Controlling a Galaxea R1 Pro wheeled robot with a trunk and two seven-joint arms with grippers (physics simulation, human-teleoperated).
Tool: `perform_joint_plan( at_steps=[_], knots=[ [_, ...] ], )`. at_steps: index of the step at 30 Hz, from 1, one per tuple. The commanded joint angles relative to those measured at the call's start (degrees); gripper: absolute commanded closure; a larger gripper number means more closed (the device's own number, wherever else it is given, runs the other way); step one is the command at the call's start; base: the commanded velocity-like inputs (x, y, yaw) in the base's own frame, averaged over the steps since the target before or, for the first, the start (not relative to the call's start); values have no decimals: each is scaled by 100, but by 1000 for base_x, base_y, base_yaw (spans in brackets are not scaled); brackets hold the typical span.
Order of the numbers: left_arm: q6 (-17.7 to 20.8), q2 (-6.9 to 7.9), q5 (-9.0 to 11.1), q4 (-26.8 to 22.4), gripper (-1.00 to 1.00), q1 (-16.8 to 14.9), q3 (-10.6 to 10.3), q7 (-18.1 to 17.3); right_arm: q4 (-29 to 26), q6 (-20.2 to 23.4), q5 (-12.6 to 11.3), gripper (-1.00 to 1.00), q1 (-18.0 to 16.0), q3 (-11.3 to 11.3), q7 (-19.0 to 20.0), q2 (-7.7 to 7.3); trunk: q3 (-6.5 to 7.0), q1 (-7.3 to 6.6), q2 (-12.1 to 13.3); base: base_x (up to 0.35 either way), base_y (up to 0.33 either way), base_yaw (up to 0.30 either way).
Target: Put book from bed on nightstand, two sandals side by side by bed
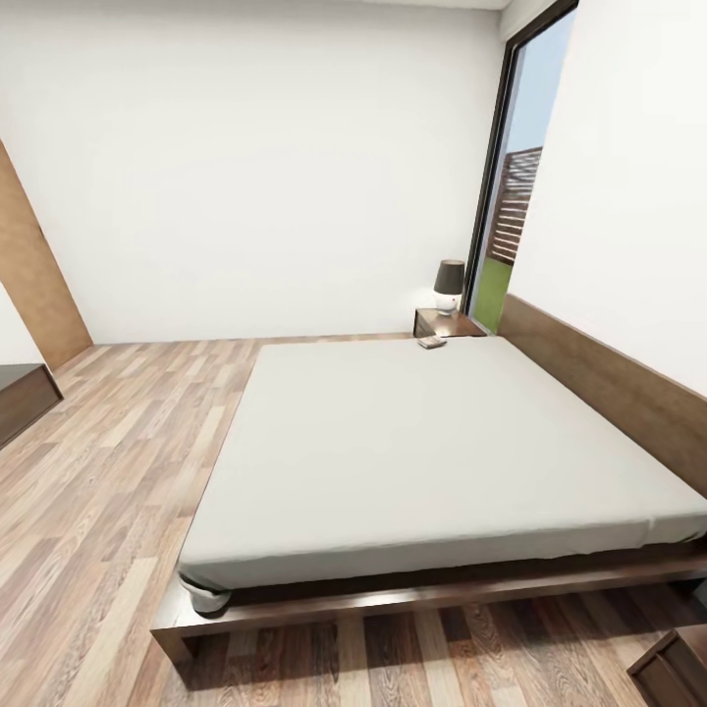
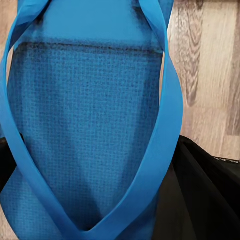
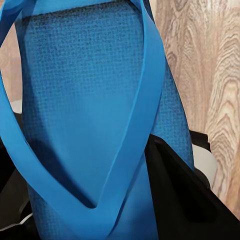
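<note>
The bed (image 1: 432, 452) spreads across the head view, its off-white mattress bare except for the book (image 1: 431, 342), which lies flat at the far corner. Just beyond that corner stands a dark nightstand (image 1: 444, 322). In the left wrist view a blue sandal (image 2: 85, 115) hangs close to the camera over the wooden floor, with my left gripper (image 2: 100, 200) shut on it and a black finger (image 2: 205, 200) beside it. The right wrist view has the other blue sandal (image 3: 90, 100) held the same way in my right gripper (image 3: 95, 210).
A lamp (image 1: 449, 285) stands on the far nightstand. A wooden headboard (image 1: 609, 383) runs along the right wall, and a tall glass door (image 1: 511, 196) is behind the nightstand. Another dark cabinet corner (image 1: 678, 668) sits at the near right, and low dark furniture (image 1: 20, 398) at the left. Wood floor (image 1: 118, 471) stretches left of the bed.
</note>
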Motion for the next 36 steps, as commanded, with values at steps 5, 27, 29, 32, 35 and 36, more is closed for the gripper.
perform_joint_plan(
  at_steps=[5,27,29,32,35,36],
  knots=[
    [-20,0,43,3,100,-5,-54,24,-5,19,31,100,-2,-47,28,0,-98,111,-208,0,0,0],
    [-27,4,48,3,100,-16,-49,23,-5,26,34,100,-2,-47,27,0,-493,595,-1091,0,0,0],
    [-30,6,49,3,100,-15,-48,23,-5,27,36,100,-2,-47,28,0,-529,639,-1171,0,0,0],
    [-29,6,49,3,100,-15,-47,23,-5,26,37,100,-2,-50,28,0,-583,704,-1291,0,0,0],
    [-29,5,48,3,100,-14,-47,23,-5,27,38,100,-2,-49,28,1,-637,770,-1412,0,0,0],
    [-29,5,49,6,100,-16,-46,23,-5,27,38,100,-2,-48,28,1,-655,792,-1452,0,0,0]
  ],
)
